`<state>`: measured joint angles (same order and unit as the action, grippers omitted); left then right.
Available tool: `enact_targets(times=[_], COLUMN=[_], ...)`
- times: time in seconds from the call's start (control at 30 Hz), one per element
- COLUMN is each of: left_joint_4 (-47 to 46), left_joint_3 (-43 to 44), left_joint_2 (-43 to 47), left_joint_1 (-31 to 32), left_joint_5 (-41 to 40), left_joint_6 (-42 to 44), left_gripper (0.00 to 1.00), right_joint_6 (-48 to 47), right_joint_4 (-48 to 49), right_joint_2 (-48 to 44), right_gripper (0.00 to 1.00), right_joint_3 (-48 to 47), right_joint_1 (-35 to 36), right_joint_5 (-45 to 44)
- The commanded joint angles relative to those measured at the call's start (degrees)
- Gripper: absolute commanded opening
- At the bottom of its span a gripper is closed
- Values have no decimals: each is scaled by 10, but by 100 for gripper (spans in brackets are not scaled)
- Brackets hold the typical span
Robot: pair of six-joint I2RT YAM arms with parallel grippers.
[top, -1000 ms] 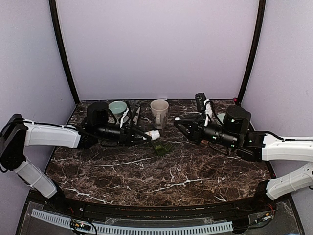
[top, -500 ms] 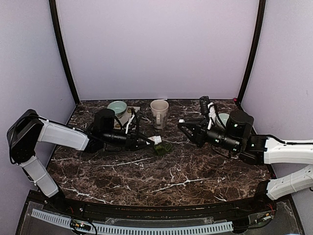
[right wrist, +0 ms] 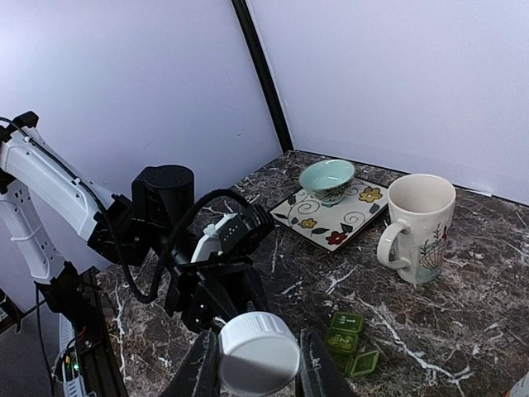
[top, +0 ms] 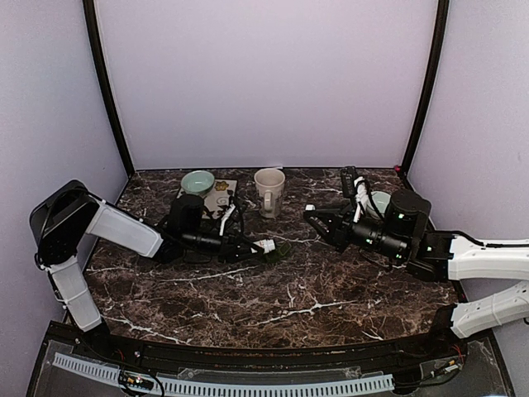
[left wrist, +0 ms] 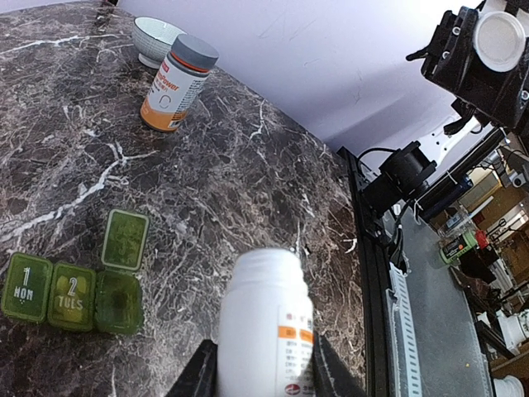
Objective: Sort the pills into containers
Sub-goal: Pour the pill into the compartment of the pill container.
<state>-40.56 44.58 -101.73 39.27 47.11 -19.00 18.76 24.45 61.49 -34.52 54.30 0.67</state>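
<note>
Lowering toward the pill box point(left wrist: 70, 296), my left gripper point(left wrist: 266, 368) is carrying the bottle point(left wrist: 263, 302) for pouring. My right gripper point(right wrist: 252, 368) is holding the cap point(right wrist: 259, 351).

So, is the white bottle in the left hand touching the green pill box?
Apart. The left wrist view shows bare marble between the white bottle and the pill box.

The left arm point(top: 124, 231) and right arm point(top: 488, 248) have smooth white shells on their long links, black cylindrical motor housings just behind the left pincer point(top: 263, 246) and right pincer point(top: 309, 212), loose black cables looping there, and slim black fingers point(right wrist: 202, 364).
</note>
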Motion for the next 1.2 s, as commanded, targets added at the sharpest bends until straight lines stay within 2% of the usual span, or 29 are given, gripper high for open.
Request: enact_targets(times=[0.0, 0.67, 1.17], left_joint_4=[-31, -50, -6], left_joint_3=[12, 26, 48], left_joint_2=[-10, -73, -95], left_joint_1=[-5, -17, -18], left_joint_5=[-4, -29, -42], left_joint_6=[15, 24, 52], left_gripper=[0, 0, 0], right_joint_6=[3, 3, 7], right_joint_4=[26, 17, 23], right_joint_2=[-10, -11, -12], right_gripper=[11, 10, 10], right_joint_3=[4, 5, 14], right_joint_1=[-4, -10, -16], right_joint_5=[-6, -1, 5])
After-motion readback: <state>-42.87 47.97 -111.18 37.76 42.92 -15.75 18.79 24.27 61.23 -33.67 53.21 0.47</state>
